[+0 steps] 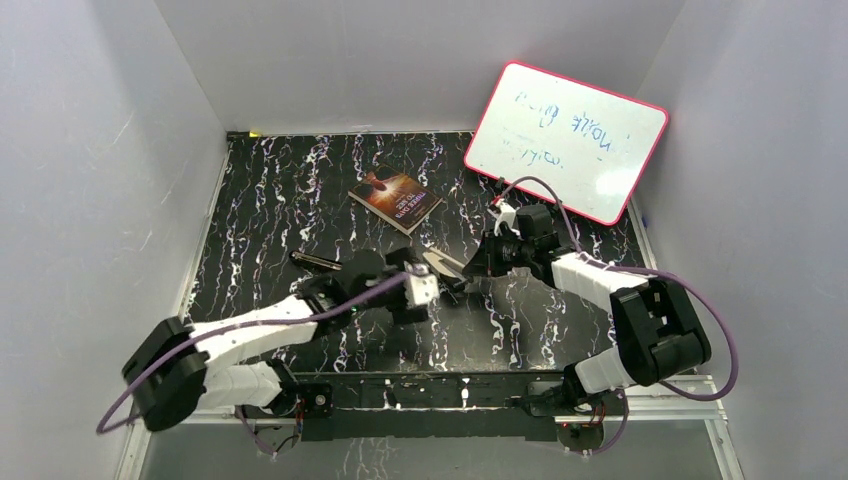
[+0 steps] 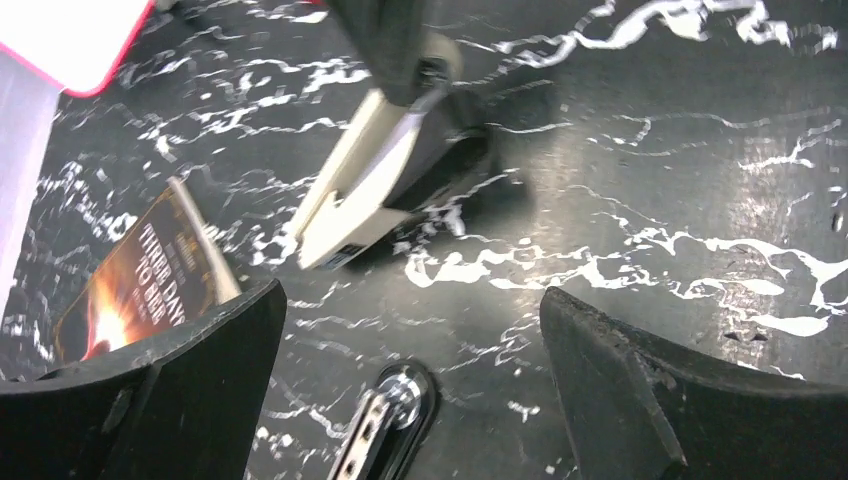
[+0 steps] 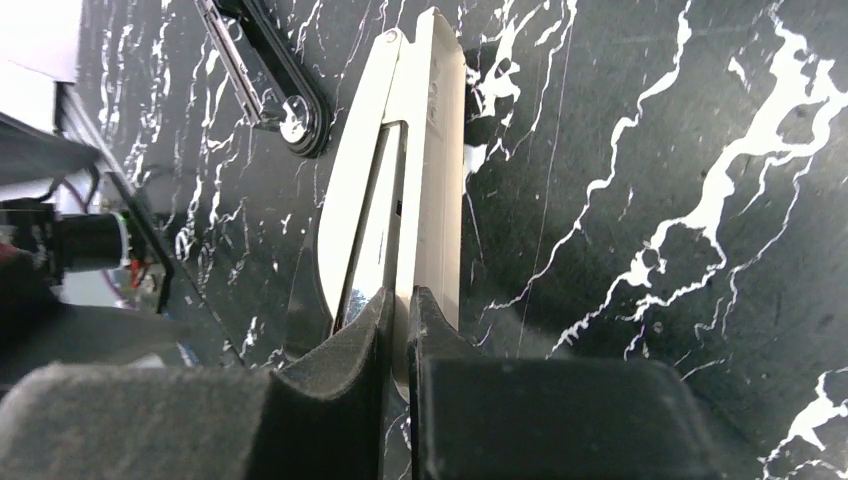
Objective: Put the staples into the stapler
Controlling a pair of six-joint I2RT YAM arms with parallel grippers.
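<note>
**Stapler** (image 1: 441,265): cream top cover over a black base. The right wrist view shows a shiny metal channel between the cream parts. I read its pos. as approx. mid-tabletop (image 1: 270,190), between the two grippers. The long axis runs diagonally: the free end points far-left, toward the book (image 1: 396,198), and the other end points toward the right arm. In the left wrist view the cream cover is tilted, w/ the raised end at the right gripper and the low end close to the surface.

**Right gripper** (image 3: 402,300): jaws clenched on the stapler's cream cover.

**Left gripper** (image 2: 408,295): jaws released, spread wide, nothing between them. It sits just near-left of the stapler.

**Black bar w/ chrome rivet** (image 3: 285,100): lies on the tabletop left of the stapler, apart from it.

**Whiteboard** (image 1: 565,140): leans at the far-right corner.
</note>
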